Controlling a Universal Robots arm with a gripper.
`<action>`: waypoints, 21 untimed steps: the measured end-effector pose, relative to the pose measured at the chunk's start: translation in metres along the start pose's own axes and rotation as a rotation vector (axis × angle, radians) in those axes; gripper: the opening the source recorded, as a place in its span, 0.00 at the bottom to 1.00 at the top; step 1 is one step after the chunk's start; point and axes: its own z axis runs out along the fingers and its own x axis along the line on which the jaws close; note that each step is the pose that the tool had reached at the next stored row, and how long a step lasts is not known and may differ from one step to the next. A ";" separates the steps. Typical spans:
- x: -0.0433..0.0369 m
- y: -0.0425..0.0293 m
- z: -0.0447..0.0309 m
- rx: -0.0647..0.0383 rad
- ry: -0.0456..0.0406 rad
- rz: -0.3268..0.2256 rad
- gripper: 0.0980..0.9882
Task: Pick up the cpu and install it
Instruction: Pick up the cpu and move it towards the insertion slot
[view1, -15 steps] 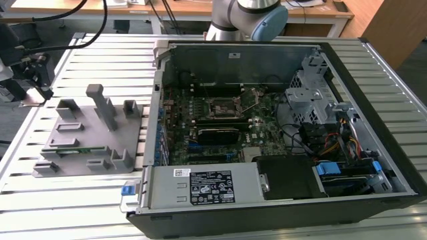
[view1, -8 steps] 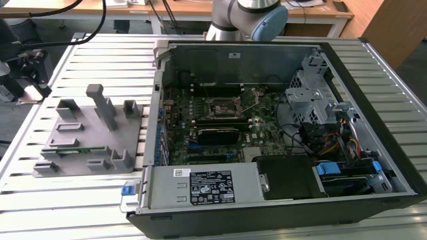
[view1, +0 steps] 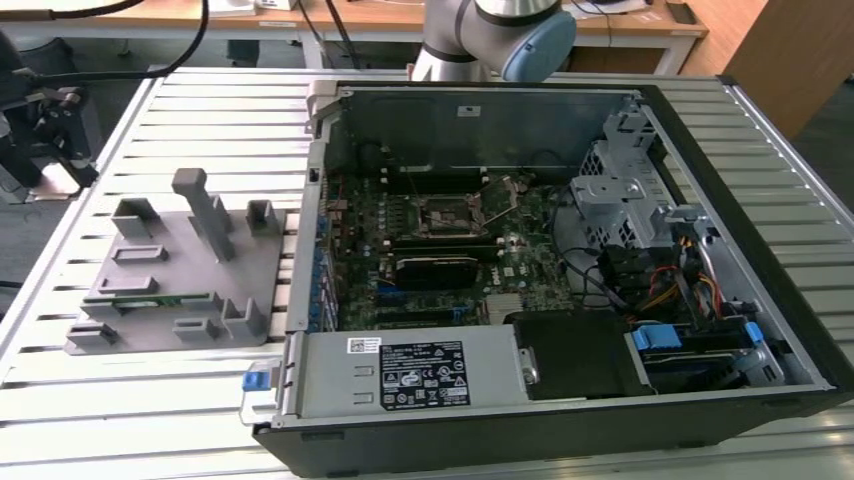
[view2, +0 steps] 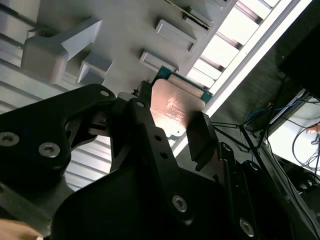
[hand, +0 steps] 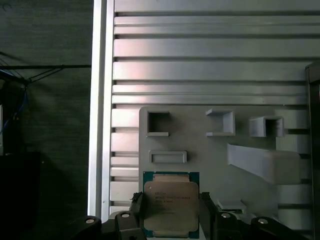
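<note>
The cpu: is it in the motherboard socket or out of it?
Out. In both wrist views the cpu sits by the gripper over the grey tray, outside the computer case.

My gripper (hand: 172, 209) is black. The cpu (hand: 171, 199) is silver-grey with a green rim, the fixture (hand: 200, 147) plain grey.

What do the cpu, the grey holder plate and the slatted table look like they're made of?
The cpu has a bare metal lid, dull silver and faintly reflective, on a green circuit-board rim. The holder plate is probably plastic: matte, uniform grey, with blocky raised pockets. The table is likely aluminium profile, going by its pale satiny ribs catching the light.
</note>
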 end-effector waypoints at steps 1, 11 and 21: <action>0.0000 0.0001 -0.0014 0.000 0.0000 0.000 0.48; 0.0005 0.0013 -0.0154 0.000 -0.0003 0.000 0.48; 0.0009 0.0027 -0.0306 0.000 -0.0006 0.000 0.48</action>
